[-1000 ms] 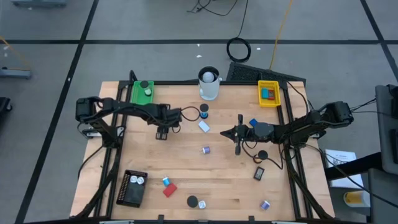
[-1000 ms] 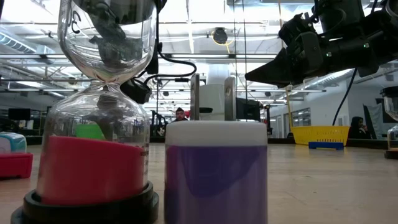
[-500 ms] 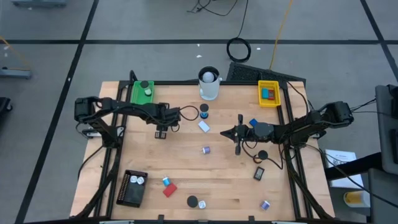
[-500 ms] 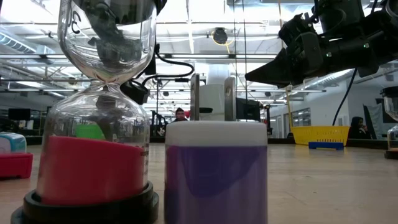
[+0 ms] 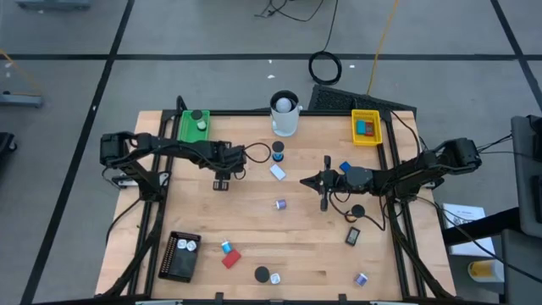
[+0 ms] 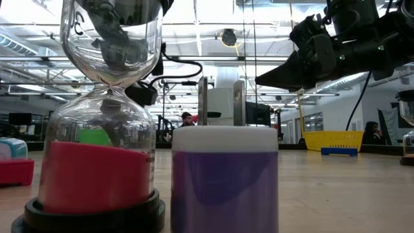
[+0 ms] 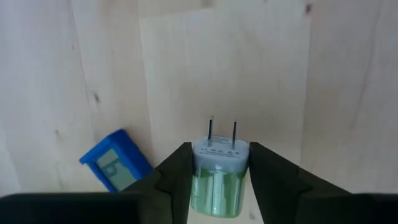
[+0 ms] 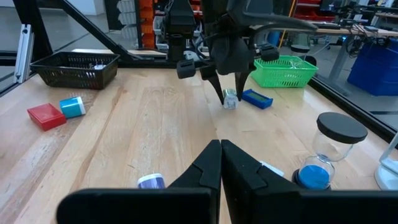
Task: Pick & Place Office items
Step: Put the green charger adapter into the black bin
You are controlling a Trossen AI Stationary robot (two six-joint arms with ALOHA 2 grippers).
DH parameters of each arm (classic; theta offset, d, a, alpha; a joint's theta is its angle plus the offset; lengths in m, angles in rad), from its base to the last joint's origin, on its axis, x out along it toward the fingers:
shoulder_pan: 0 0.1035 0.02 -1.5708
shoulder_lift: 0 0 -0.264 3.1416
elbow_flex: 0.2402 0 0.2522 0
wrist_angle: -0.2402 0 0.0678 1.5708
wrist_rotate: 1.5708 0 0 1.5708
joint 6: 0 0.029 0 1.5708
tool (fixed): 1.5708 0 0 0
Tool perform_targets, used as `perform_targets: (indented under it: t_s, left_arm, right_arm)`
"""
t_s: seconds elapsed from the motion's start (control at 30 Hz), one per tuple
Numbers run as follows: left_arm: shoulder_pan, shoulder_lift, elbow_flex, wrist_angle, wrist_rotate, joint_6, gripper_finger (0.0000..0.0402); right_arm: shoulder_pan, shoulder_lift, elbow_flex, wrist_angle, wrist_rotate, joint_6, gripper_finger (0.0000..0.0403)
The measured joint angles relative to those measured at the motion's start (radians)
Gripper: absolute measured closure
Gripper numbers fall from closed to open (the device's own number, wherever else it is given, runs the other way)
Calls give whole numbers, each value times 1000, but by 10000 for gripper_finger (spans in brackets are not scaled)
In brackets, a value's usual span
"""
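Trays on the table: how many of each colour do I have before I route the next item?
Green tray: 1
Yellow tray: 1
Black tray: 1
Total: 3
The left pincer grips a white plug adapter; the right pincer is shut and empty.

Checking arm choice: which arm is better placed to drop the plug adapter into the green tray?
Left. Its tool is shut on the plug adapter, near the green tray; the right tool is shut, empty, farther off.
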Motion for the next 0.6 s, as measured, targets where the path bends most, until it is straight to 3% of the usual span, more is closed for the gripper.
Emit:
perform_targets:
  t_s: [0.37,0.5,0.6]
  left_arm:
    - [-8,-21,-13,86,119,-6,266]
    - [-13,-95,-89,252,225,-10,266]
    - [-12,-169,-192,435,242,-47,266]
  right_arm:
    - [0,0,0,-4,0,0,401]
    - [0,0,0,-5,0,0,402]
    - [0,0,0,-10,0,0,401]
